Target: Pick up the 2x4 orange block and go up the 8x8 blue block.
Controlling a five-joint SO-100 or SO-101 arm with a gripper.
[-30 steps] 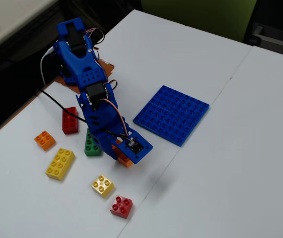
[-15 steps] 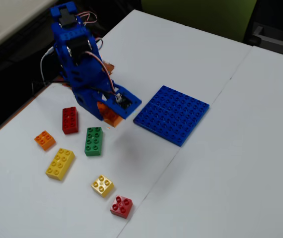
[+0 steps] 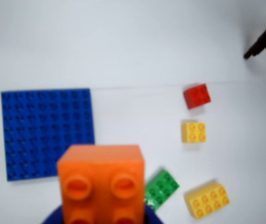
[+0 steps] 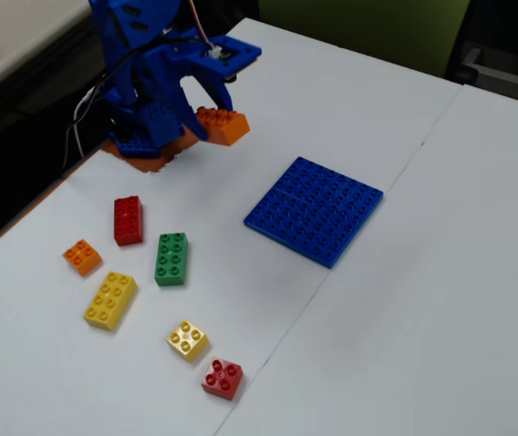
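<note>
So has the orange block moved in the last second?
Yes. In the fixed view the orange block, held in the tool, has risen from beside the green brick toward the arm's base, away from the baseplate.

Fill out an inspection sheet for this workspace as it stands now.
Surface: white table made of two panels with a seam between them.
Job's things: oblong orange plastic brick held in the air; large flat blue studded baseplate lies bare on the table.
Clutter: green oblong brick, yellow oblong brick, red oblong brick, small orange square brick, small yellow square brick, small red square brick, all loose on the table.
Grippers: blue gripper shut on the orange brick, raised.
Cables: wires run along the arm near its base.
Surroundings: green panel behind the table.
</note>
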